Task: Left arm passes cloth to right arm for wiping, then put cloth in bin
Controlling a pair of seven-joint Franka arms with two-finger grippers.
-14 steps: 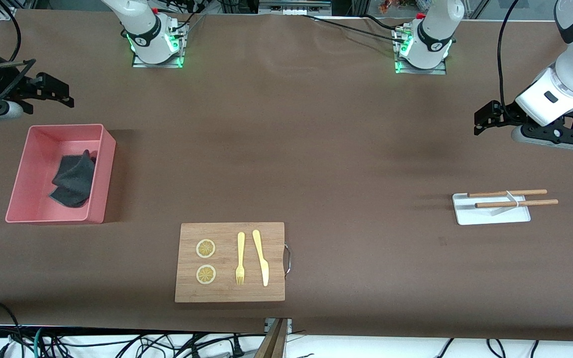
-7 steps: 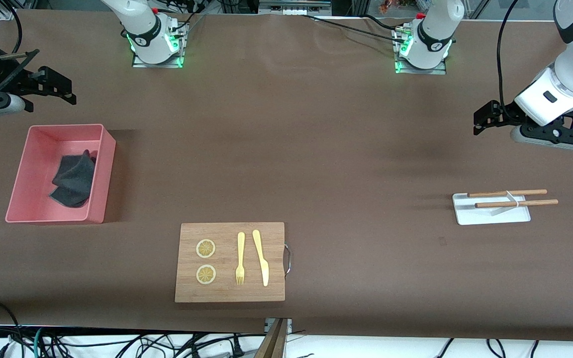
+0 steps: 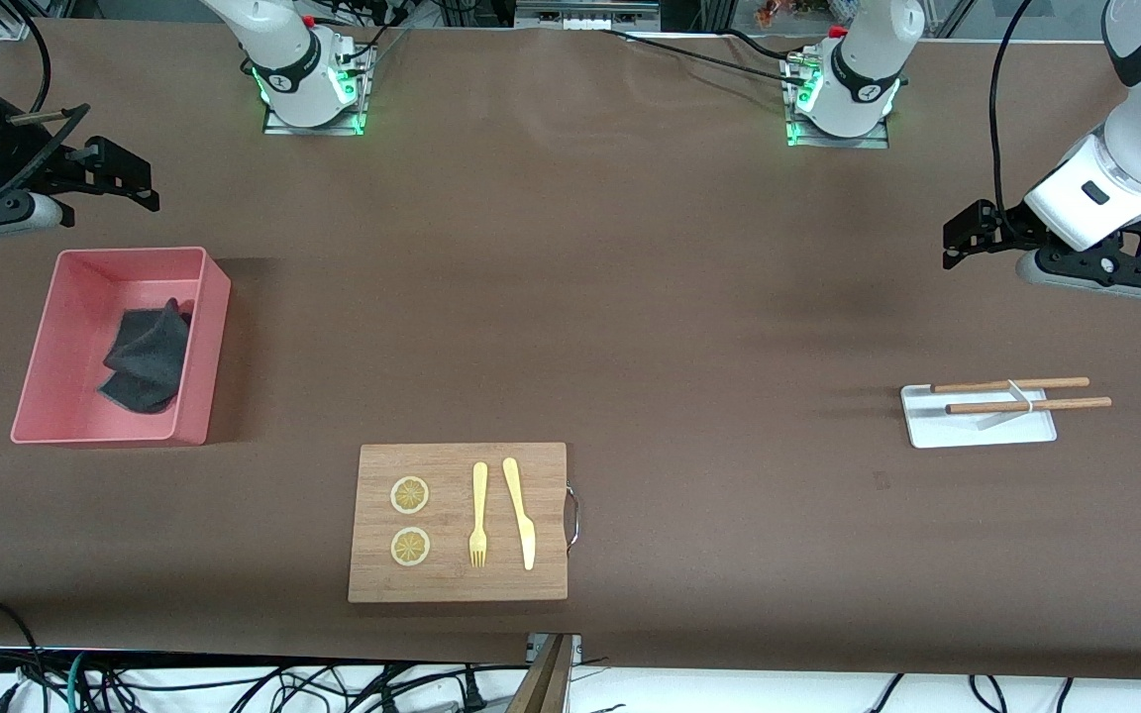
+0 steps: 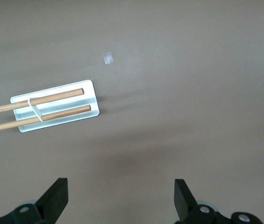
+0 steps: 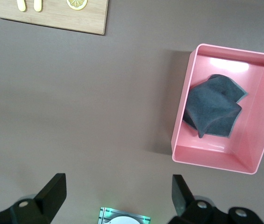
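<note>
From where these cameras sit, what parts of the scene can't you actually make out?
- The cloth lies crumpled in the bin; its underside and the bin floor beneath it are hidden in both the front and right wrist views.
- The right gripper, open over bare table: its arm is cut off by the front view's edge.
- The left gripper, open: its upper arm is cut off too.
- One of the chopsticks runs off the left wrist view's edge.

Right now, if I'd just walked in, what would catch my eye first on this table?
Probably the pink bin at the right arm's end of the table, with the dark grey cloth crumpled inside it. Next, the wooden cutting board nearer the front camera. The right gripper and left gripper both hover open and empty.
</note>
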